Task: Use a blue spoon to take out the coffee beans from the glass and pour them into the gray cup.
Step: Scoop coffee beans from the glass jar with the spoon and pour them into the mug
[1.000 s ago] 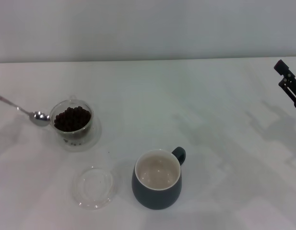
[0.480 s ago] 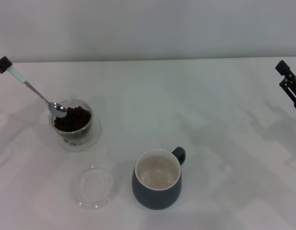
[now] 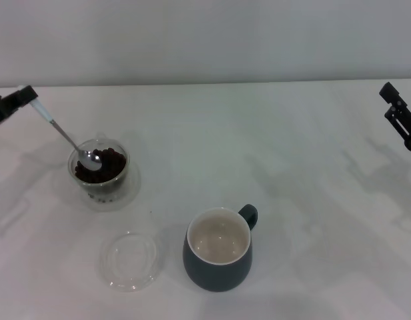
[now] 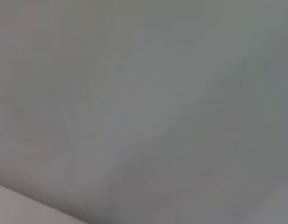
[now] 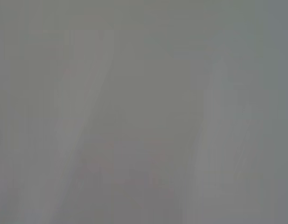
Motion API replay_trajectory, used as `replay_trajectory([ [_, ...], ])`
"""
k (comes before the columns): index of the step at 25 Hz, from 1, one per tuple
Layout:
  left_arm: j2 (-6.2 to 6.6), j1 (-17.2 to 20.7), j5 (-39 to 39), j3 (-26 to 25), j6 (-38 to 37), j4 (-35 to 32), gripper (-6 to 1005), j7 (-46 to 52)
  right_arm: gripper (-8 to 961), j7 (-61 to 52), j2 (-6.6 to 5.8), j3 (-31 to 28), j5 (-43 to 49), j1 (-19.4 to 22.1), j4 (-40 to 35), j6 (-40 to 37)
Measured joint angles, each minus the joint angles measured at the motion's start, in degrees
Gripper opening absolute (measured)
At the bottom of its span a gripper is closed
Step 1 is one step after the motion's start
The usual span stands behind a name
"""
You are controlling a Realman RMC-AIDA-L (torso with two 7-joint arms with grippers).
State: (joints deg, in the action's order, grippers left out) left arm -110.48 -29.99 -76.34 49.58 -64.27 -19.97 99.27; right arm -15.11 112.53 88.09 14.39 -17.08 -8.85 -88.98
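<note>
In the head view my left gripper (image 3: 22, 97) at the far left edge is shut on the pale handle of the blue spoon (image 3: 62, 131). The spoon slants down and its silver bowl is just over the coffee beans (image 3: 106, 167) inside the glass (image 3: 98, 175), which stands on its clear saucer at the left. The gray cup (image 3: 218, 257), cream-white inside and empty, stands at the front centre with its handle to the back right. My right gripper (image 3: 398, 117) hangs parked at the far right edge. Both wrist views show only blank grey.
A flat clear glass dish (image 3: 130, 260) lies in front of the glass, left of the gray cup. The white table (image 3: 292, 167) runs back to a pale wall.
My left gripper has come in from the left edge with the spoon. The spoon's bowl has moved from beside the glass to over its rim and now over the beans.
</note>
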Motion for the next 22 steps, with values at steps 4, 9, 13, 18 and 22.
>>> replay_trajectory([
  [4,-0.85,-0.4,-1.1,0.0,2.1,0.0,127,0.0,603,0.0,0.00,0.0,-0.1,-0.5,-0.1,0.3],
  [9,-1.60,-0.4,-1.4,0.0,4.1,0.0,127,0.0,603,0.0,-0.03,0.0,-0.1,-0.9,-0.1,1.2],
  [13,-2.08,-0.2,-1.4,-0.2,5.0,0.7,127,0.1,603,0.0,-0.03,0.0,-0.1,-1.2,-0.1,1.8],
  [18,-2.90,0.2,-1.3,-0.4,5.1,0.9,127,1.3,603,-0.1,-0.04,0.0,-0.1,-1.4,-0.1,2.0],
  [22,-3.42,1.1,-0.7,-0.6,5.1,1.1,127,3.4,603,-0.2,-0.04,0.0,0.0,-1.5,-0.1,2.1],
])
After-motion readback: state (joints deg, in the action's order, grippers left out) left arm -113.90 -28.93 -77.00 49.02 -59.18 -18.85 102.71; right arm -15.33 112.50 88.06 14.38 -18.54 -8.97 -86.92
